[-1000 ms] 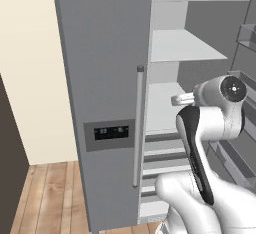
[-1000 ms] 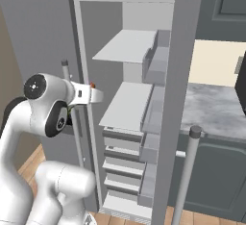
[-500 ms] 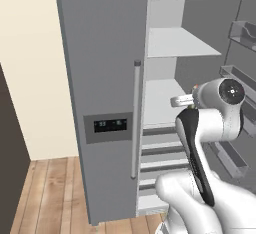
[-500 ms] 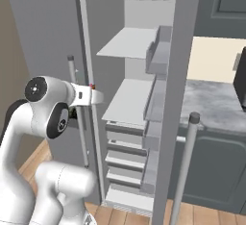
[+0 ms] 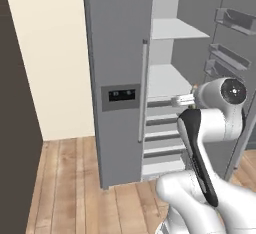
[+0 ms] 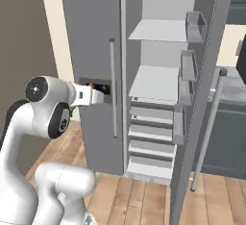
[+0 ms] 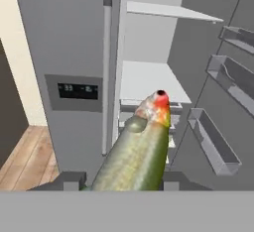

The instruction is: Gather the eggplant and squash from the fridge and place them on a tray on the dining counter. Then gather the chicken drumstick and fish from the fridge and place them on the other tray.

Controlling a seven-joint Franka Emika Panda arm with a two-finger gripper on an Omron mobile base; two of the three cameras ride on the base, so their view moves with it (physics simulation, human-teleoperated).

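Jutting forward between claw [image 7: 121, 182] fingers: fish [image 7: 136, 154] (red-tipped), facing fridge [image 7: 74, 42]

The left base view looks forward and down from behind the arm [image 5: 210, 128], which rises at its lower right, toward the fridge [image 5: 120, 43] with its closed left door and open shelves. The right base view faces the same fridge [image 6: 91, 31] from the other side, the arm [image 6: 45, 111] at its lower left. The two share the door handle, the shelves and the wood floor. The hand view sits nearer, looking along the claw [image 7: 121, 182] into the open fridge compartment.
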